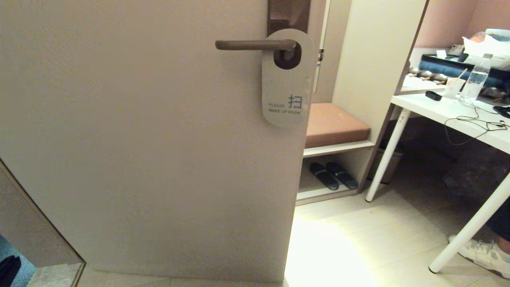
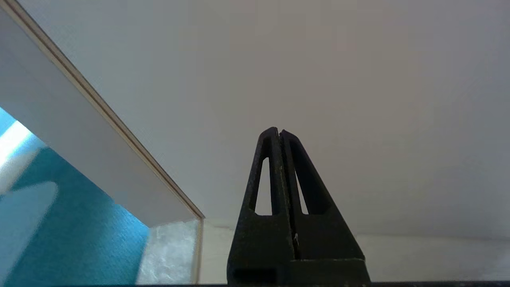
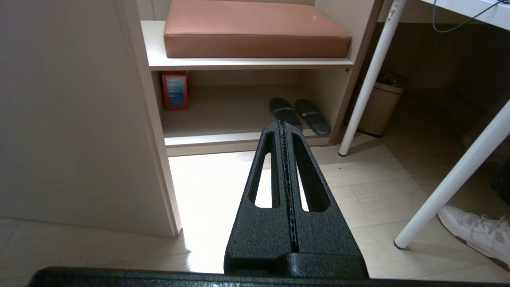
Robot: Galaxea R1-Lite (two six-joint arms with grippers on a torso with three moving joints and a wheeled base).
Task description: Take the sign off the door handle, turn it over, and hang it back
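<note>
The sign [image 1: 287,91] hangs on the door handle [image 1: 255,44] near the door's right edge in the head view, with its pale "PLEASE MAKE UP ROOM" face showing. The handle is a dark bronze lever on a brown backplate [image 1: 288,14], and it passes through the sign's oval hole. Neither gripper shows in the head view. My left gripper [image 2: 278,131] is shut and empty, low down facing the plain door face. My right gripper [image 3: 282,123] is shut and empty, low down, pointing toward the shelf unit past the door's edge.
Beside the door stands a shelf unit with a brown cushion [image 1: 334,123] and dark slippers [image 1: 334,174] below. A white table [image 1: 446,109] with a bottle, cup and cables stands at the right. A person's white shoe [image 1: 482,253] is near its leg. A door frame edge [image 1: 44,223] is at lower left.
</note>
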